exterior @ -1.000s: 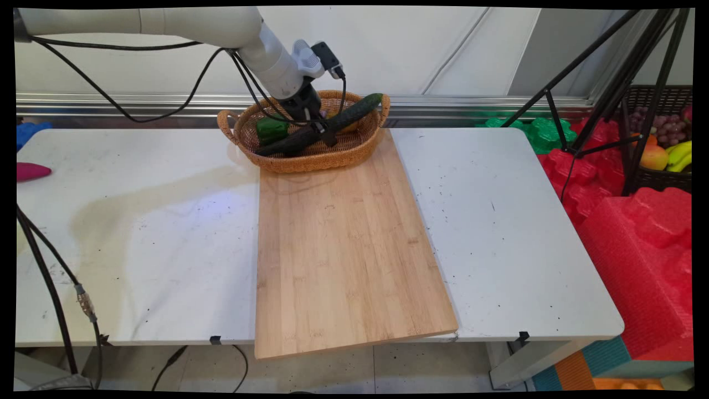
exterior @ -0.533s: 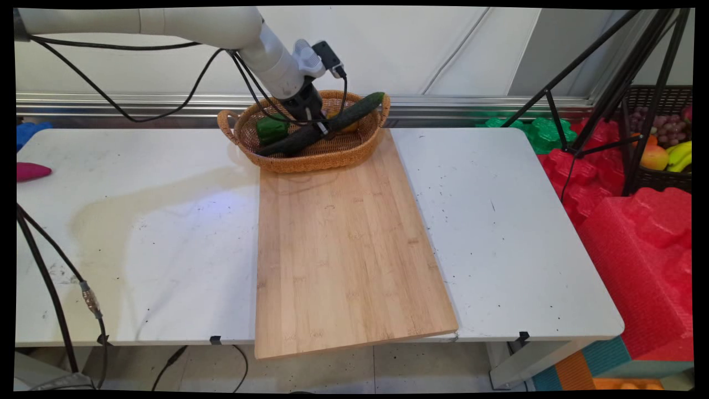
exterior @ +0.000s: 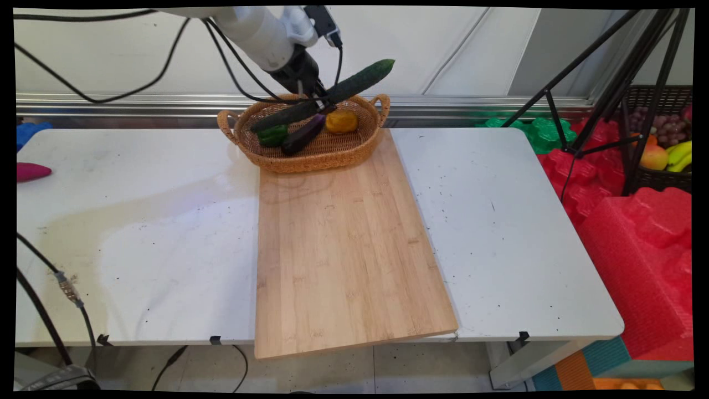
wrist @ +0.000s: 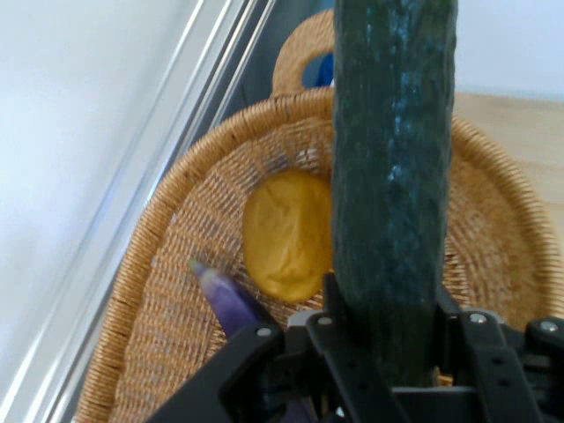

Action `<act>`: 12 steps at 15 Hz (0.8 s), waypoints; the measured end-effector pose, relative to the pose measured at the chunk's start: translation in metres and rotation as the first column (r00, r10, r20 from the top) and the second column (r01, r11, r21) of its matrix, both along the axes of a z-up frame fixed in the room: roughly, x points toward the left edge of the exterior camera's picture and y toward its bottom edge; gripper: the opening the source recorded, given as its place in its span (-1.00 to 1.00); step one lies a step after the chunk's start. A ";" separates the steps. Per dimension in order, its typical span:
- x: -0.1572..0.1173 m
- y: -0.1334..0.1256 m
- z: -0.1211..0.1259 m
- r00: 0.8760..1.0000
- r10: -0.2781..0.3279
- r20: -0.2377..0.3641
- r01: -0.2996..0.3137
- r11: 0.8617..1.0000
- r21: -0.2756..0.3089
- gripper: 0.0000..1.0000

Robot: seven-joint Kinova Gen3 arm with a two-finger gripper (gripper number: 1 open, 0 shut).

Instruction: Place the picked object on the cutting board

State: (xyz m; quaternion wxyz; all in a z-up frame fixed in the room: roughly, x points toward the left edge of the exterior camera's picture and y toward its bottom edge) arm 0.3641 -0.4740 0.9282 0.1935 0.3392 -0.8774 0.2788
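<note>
Dark green and long, the bumpy-skinned cucumber point(exterior: 327, 95) is clamped near its middle by the black two-finger gripper point(exterior: 317, 101), whose fingers are closed against the cucumber's two sides. It hangs in the upper centre of the main view, clear above the oval woven wicker basket point(exterior: 247, 145) and touching nothing in it. A grip near the middle balances the load, so neither end droops far; the cucumber sits tilted, right end higher, left end over the basket's interior.

In the hand view the cucumber point(wrist: 392, 176) runs straight up from between the fingers point(wrist: 339, 330), with the basket floor point(wrist: 176, 308) well below it.

Three items lie in the basket: a small green pepper point(exterior: 272, 134) at left, a dark purple eggplant point(exterior: 303, 134) in the middle, and a yellow-orange rounded vegetable point(exterior: 340, 120) at right, all resting in the hollow where the sloped walls gather them.

The rectangular light wooden cutting board point(exterior: 343, 244) lies flat on the white table point(exterior: 138, 233), its far end running under the basket, filling the frame's centre.
</note>
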 end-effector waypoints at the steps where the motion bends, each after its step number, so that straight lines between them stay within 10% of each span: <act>1: -0.002 0.010 0.007 1.000 -0.016 0.006 0.016 1.000 -0.008 -1.00; 12: -0.026 0.117 0.015 0.969 -0.242 0.048 0.237 0.967 0.094 -1.00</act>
